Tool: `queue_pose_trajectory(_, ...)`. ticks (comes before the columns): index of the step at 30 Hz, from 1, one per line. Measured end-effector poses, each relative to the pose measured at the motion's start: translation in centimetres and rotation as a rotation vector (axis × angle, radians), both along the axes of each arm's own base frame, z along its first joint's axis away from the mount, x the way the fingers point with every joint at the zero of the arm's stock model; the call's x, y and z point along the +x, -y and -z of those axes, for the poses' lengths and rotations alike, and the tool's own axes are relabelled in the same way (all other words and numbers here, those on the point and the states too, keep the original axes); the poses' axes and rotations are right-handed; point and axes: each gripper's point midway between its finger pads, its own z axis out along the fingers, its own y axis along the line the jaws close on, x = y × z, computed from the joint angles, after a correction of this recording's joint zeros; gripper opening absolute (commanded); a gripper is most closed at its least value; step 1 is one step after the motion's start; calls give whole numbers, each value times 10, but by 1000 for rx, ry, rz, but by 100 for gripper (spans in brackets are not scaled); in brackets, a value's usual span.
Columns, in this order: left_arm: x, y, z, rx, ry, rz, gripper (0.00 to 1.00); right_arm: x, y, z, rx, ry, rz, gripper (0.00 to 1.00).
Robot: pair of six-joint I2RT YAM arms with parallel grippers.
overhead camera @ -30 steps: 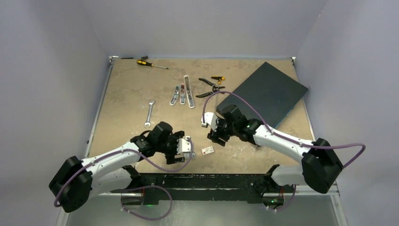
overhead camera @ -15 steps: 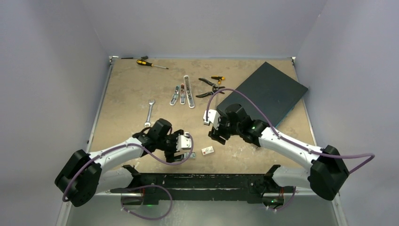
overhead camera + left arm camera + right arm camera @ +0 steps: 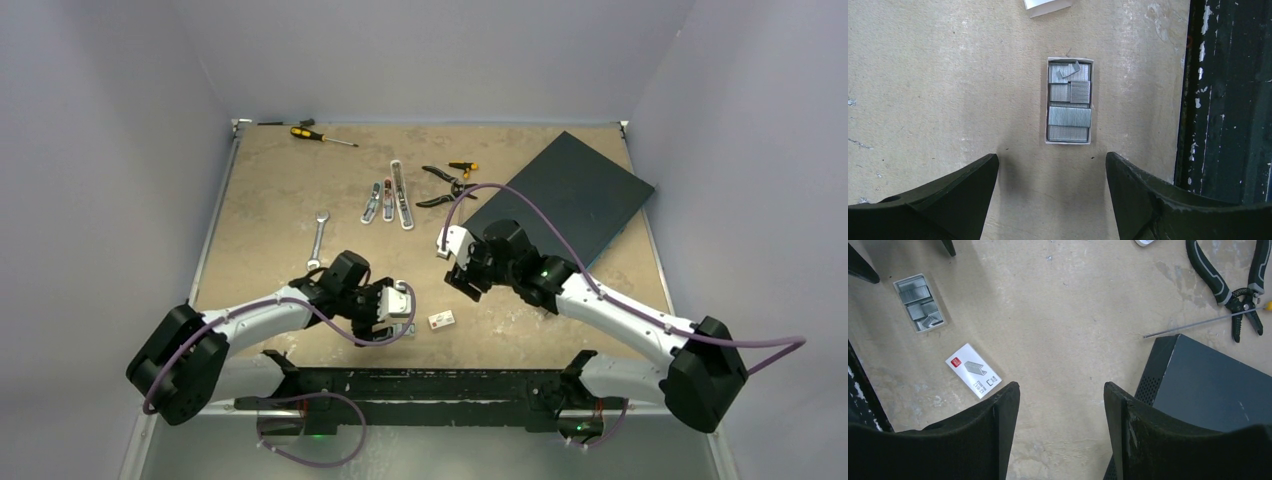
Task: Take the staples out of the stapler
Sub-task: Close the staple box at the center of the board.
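Several strips of silvery staples (image 3: 1069,116) lie in a small open white tray (image 3: 1045,100) on the table, just ahead of my left gripper (image 3: 1052,162). That gripper hovers over bare table, open and holding nothing. The same tray of staples (image 3: 919,302) appears at the upper left of the right wrist view. My right gripper (image 3: 1062,390) is also open and empty, above bare table to the tray's right. What looks like the stapler, a long white rail (image 3: 401,195) with two short pieces (image 3: 379,201) beside it, lies at the back middle.
A white printed box sleeve (image 3: 973,371) lies between the grippers. A dark flat panel (image 3: 570,195) fills the back right, its corner beside my right finger (image 3: 1198,390). Pliers (image 3: 445,186), a wrench (image 3: 317,241) and a screwdriver (image 3: 320,135) lie further back. The table's black front edge (image 3: 1228,100) runs beside the tray.
My left arm has shifted a little along the front edge. The right gripper has drifted slightly back and to the right. Both stay open.
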Motion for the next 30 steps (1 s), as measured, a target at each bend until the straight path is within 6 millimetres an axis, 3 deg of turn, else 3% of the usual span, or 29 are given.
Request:
queue_pose_trajectory(13,-8,12,1,40,48,65,75,19,13,-22,30,88,130,63)
queue_pose_trajectory(20,-2,19,2,65,53,68,65,24,18,-34,57,117,177,61)
queue_pose_trajectory(30,-2,20,3,71,53,71,48,25,20,-35,58,120,189,61)
